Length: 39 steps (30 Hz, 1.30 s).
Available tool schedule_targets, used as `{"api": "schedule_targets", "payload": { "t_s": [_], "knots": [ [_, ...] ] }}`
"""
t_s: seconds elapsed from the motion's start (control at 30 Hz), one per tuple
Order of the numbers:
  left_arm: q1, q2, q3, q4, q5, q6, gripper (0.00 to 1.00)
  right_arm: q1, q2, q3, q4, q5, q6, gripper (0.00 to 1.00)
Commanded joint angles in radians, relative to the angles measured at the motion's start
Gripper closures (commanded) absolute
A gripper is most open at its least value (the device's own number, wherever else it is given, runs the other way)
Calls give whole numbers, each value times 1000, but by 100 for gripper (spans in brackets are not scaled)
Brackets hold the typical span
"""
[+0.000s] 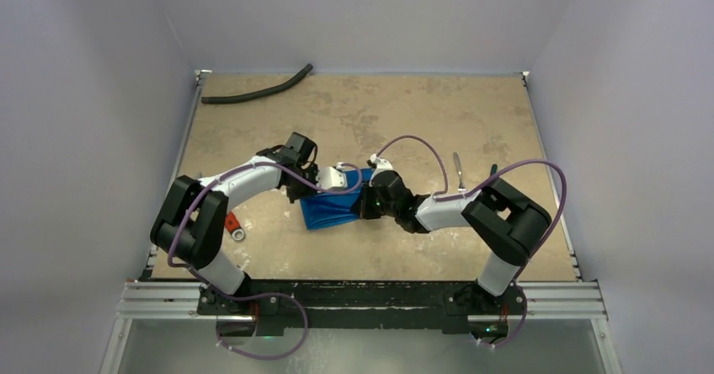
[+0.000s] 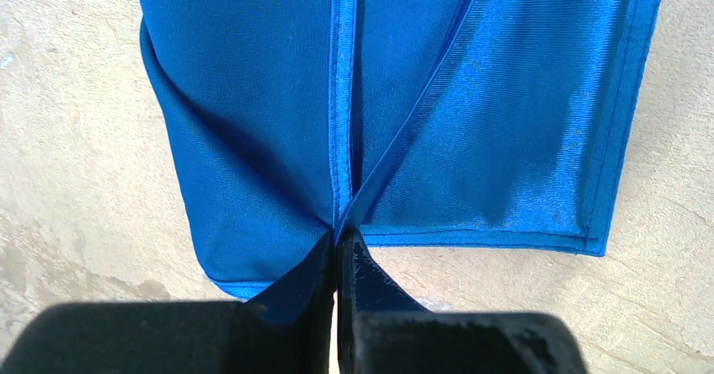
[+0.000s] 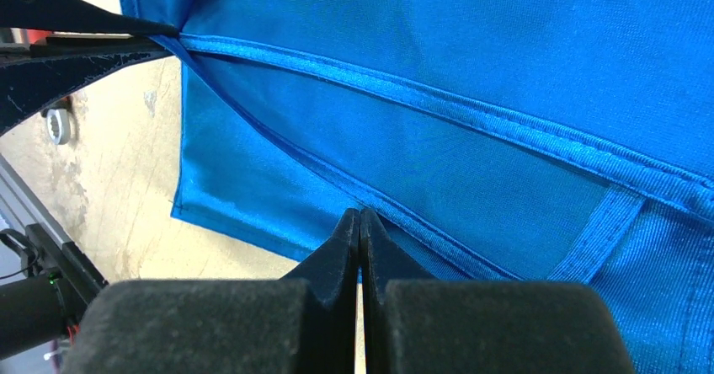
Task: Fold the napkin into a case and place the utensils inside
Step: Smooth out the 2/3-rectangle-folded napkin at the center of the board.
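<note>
The napkin [image 1: 330, 211] lies partly folded in the middle of the counter [image 1: 471, 113], its long axis running 2 to 8 o'clock. The left jaws clench its hem from 11 o'clock. The right jaws pinch a folded edge from 3 o'clock.

A flat rectangular tabletop of mottled tan and cream, stone-like in pattern [image 1: 379, 113], fills the middle of the top view. Plain matte walls of pale lavender-grey close it in on three sides: a back wall [image 1: 362, 12], a left wall [image 1: 76, 138] and a right wall [image 1: 640, 138]. A ribbed silver aluminium rail [image 1: 560, 298] runs along the near edge, with a smooth grey panel [image 1: 379, 353] below it. The light is soft and even, casting only faint shadows.
</note>
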Motion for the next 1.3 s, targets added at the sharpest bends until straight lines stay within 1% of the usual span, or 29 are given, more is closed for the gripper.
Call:
{"api": "schedule_targets", "payload": {
  "t_s": [0.0, 0.2, 0.43, 0.67, 0.97, 1.07, 1.17, 1.27],
  "knots": [
    [5, -44, 4, 8, 17, 1, 100, -2, 11, -30, -4, -3, 35, 100],
    [1, -72, 10, -46, 76, 41, 100, -8, 48, -37, 23, 0, 85, 100],
    [-22, -118, 17, -87, 85, 40, 100, -18, 43, -71, 42, 37, 143, 100],
    [-30, -126, 3, -128, 99, 42, 100, -24, 36, -107, 72, 39, 188, 100],
    [-84, -126, -83, -90, 94, 23, 100, -26, 31, -120, 83, 35, 202, 100],
    [-102, -118, -114, -58, 70, 21, 100, -26, 4, -113, 74, 33, 160, 100],
    [-100, -107, -120, -46, 42, 23, 100, -24, -113, -114, 93, 106, 73, 100],
    [-101, -111, -118, -39, 32, 20, 100, 5, -180, -117, 118, 117, 13, 95]
  ]
}}
